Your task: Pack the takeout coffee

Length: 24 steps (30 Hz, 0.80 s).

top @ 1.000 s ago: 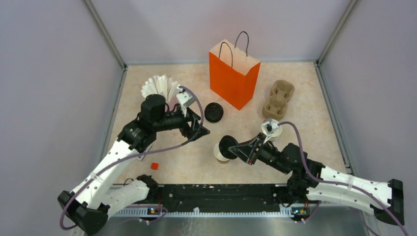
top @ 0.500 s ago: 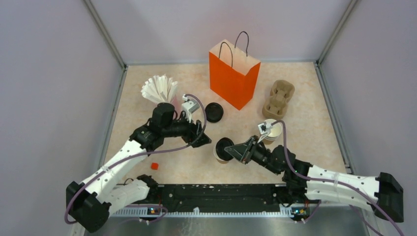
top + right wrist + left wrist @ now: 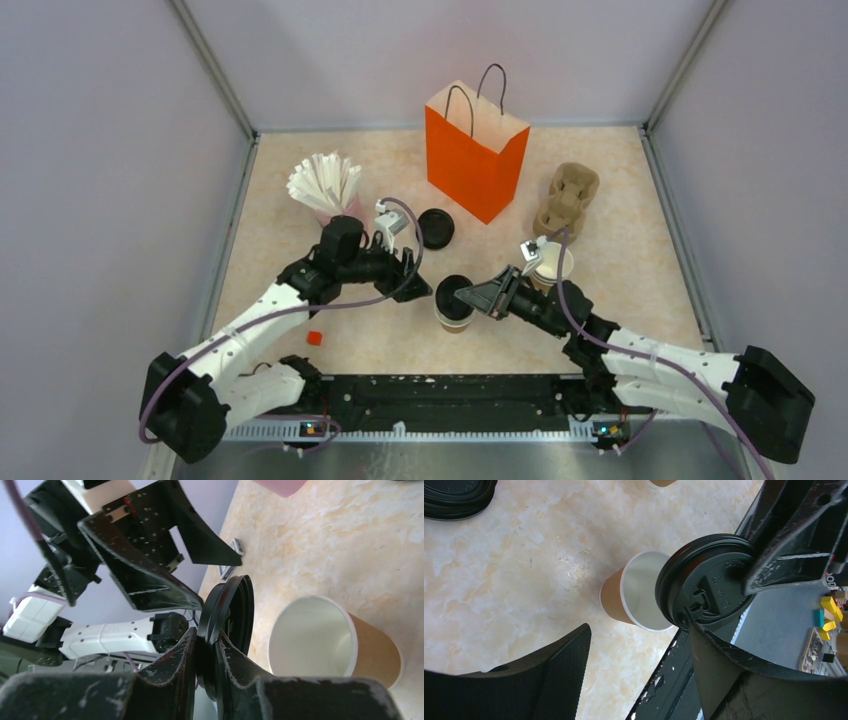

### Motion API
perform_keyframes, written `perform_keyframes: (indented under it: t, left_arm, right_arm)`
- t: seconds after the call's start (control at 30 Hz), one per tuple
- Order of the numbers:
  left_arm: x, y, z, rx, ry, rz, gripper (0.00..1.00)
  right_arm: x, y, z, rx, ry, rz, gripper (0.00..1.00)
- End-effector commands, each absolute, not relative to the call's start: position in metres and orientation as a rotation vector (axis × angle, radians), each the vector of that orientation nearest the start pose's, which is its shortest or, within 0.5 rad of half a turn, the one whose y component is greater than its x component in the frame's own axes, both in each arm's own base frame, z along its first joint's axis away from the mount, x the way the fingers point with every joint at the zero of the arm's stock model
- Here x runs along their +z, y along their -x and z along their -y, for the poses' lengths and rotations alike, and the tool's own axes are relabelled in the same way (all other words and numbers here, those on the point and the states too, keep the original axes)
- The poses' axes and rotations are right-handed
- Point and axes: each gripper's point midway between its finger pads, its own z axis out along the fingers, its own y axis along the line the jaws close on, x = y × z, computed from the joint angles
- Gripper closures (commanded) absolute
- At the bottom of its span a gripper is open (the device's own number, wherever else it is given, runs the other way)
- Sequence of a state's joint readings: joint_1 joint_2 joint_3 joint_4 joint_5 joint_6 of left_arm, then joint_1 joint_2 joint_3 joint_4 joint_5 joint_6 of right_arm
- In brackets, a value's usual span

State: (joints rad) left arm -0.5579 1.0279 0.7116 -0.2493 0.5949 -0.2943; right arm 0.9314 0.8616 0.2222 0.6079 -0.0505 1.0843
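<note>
Marbled beige tabletop (image 3: 620, 260) between grey walls, with both arms lower than a second ago. The right gripper (image 3: 206, 645) stays clenched on the black lid (image 3: 227, 610), pinching it by the edge so it stands nearly on its rim. It has lowered the lid, tilted, towards the kraft-paper cup's rim. The cup stands upright and open, just below and ahead of those fingertips.

The left gripper (image 3: 415, 285) has come down. Its fingers stand wide apart with nothing between them, though a little narrower than before, and the cup sits just ahead of them in the left wrist view.

Judging by this, capping comes first. The left fingers look set to steady the cup while the lid is levelled and pressed on. The orange bag (image 3: 475, 150), well beyond both grippers, is not yet in play.
</note>
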Motion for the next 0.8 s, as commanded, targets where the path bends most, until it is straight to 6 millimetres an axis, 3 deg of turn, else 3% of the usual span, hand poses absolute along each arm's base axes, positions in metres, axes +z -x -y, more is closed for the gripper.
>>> perform_keyframes:
  t: [0.0, 0.47, 0.77]
  left_arm:
    - [0.176, -0.194, 0.257, -1.179, -0.659, -2.102, 0.23]
    - [0.157, -0.192, 0.26, -1.199, -0.662, -2.157, 0.24]
    - [0.143, -0.192, 0.261, -1.209, -0.669, -2.195, 0.29]
  right_arm:
    - [0.21, -0.156, -0.292, 1.649, -0.083, -1.774, 0.83]
    - [0.188, -0.157, -0.307, 1.685, -0.083, -1.854, 0.82]
    - [0.173, -0.169, -0.297, 1.628, -0.117, -1.877, 0.82]
